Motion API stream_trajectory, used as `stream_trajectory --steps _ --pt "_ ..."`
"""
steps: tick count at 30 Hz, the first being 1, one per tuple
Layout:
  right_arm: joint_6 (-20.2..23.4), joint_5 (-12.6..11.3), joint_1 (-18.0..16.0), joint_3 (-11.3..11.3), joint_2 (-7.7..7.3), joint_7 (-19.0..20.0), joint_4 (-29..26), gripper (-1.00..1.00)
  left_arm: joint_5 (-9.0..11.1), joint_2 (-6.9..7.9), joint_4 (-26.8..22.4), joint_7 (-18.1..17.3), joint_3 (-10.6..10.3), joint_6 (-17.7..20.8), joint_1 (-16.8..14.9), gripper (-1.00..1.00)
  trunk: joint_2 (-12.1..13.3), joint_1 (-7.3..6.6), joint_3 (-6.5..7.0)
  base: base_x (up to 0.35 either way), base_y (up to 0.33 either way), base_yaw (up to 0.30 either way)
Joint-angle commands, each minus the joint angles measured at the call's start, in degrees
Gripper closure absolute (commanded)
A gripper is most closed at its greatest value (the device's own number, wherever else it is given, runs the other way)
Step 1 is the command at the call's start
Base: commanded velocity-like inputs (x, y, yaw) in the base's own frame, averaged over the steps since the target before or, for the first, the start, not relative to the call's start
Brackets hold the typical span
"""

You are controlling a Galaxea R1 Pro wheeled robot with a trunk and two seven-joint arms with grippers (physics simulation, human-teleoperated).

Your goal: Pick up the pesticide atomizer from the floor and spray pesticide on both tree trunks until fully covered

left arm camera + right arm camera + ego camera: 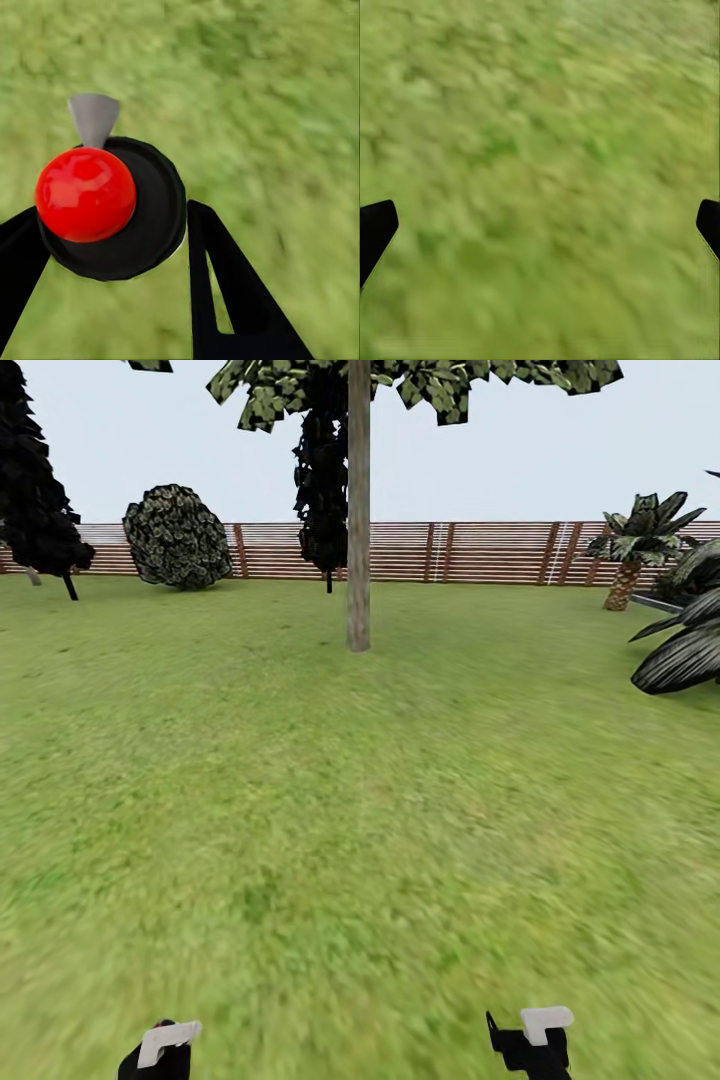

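The pesticide atomizer [86, 193] has a glossy red ball top, a round black body and a grey nozzle. It sits between the black fingers of my left gripper [112, 251], which is shut on it above the grass. My right gripper [540, 225] is open over bare lawn, its fingertips far apart with nothing between them. In the head view, one tree stands ahead at mid-distance, with a straight bare tree trunk [358, 560] under a light-green crown [440, 385]. Both wrists show at the bottom edge, left [160, 1050] and right [530, 1040].
A reddish-brown slat fence [480, 552] closes the far side of the lawn. A dark narrow tree [322, 480] stands behind the trunk, a round bush [177, 537] and another dark tree [35, 490] at the left, and palms [630, 550] with dark fronds [685, 655] at the right.
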Motion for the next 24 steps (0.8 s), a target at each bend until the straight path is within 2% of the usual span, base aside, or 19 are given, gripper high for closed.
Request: stream_trajectory --steps 1,24 --pt "-0.15 0.34 -0.03 -0.02 -0.01 -0.14 0.05 -1.0 0.36 -0.01 0.05 -0.01 -0.07 -0.17 -0.03 1.0 -0.02 0.02 -0.05 0.339 0.0 0.0" --pt "-0.15 0.34 -0.03 0.0 -0.01 -0.14 0.05 -1.0 0.36 -0.17 0.16 -0.01 -0.09 -0.17 -0.03 1.0 -0.02 0.02 -0.05 0.339 0.0 0.0"
